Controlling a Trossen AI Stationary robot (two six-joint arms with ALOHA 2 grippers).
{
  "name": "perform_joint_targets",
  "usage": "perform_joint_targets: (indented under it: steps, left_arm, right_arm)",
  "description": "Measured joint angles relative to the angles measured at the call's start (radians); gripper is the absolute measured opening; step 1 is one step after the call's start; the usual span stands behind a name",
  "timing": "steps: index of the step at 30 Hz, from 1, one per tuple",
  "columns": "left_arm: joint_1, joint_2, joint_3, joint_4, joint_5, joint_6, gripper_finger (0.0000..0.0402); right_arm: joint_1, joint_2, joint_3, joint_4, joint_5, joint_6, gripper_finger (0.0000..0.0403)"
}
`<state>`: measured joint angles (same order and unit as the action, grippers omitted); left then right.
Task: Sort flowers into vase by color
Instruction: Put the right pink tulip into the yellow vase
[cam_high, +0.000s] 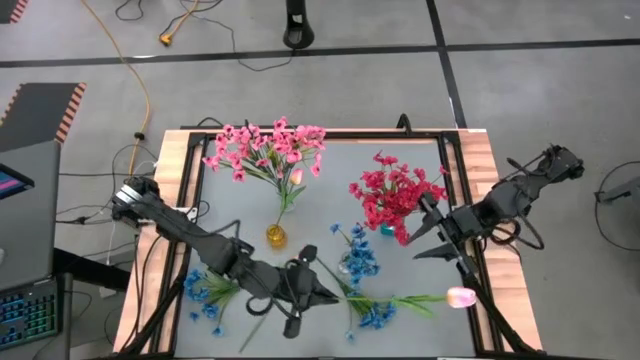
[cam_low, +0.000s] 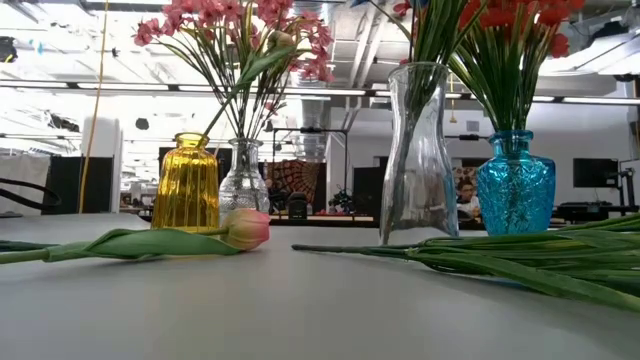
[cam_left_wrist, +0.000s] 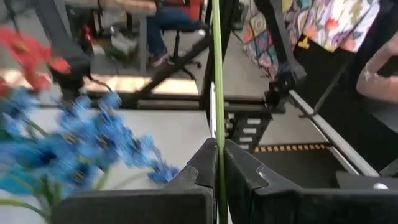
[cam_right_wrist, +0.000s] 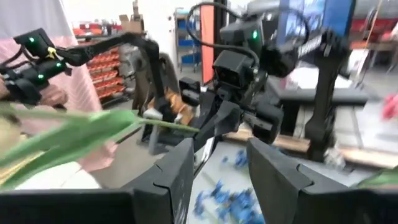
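High view showed the sorting partly done. Nearest, the left gripper (cam_high: 318, 293) hung high over the front part of the counter (cam_high: 425, 165), its fingers (cam_left_wrist: 249, 177) pressed tightly together on a thin green stem (cam_left_wrist: 217, 74). This stem seemed to belong to the pink tulip (cam_high: 460, 296), which hung in the air toward the right front edge. Loose blue sprigs (cam_high: 205, 292) lay beside the left arm and more blue sprigs (cam_high: 375, 316) lay close to the left gripper, so these were not yet sorted. A little farther, the right gripper (cam_high: 440, 250) moved near the tulip with its fingers apart and nothing between them. To its left, the clear vase (cam_high: 357, 262) held only a few blue blossoms. The yellow vase (cam_high: 275, 237) stood to its left. Farthest, the light pink bunch (cam_high: 265, 148) and the red bunch (cam_high: 395, 195) stood already full in their vases. I judged that the blue sprigs and the tulip were the main work left.
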<state>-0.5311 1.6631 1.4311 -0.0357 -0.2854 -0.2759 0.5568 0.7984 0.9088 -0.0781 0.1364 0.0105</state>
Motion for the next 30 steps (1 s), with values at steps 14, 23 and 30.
perform_joint_targets:
  steps: [14, 23, 30]
  left_arm:
    - [0.012, -0.147, 0.0, 0.009, -0.179, 0.227, 0.0]
    - [0.107, -0.169, -0.001, 0.034, -0.201, 0.325, 0.0]
    - [0.165, -0.168, -0.001, 0.03, -0.191, 0.326, 0.0]
  right_arm:
    - [-0.133, 0.008, 0.0, 0.15, 0.049, -0.169, 0.0177]
    - [-0.187, 0.108, 0.0, 0.298, 0.048, -0.169, 0.0177]
    - [-0.194, 0.201, 0.0, 0.474, 0.048, -0.251, 0.0177]
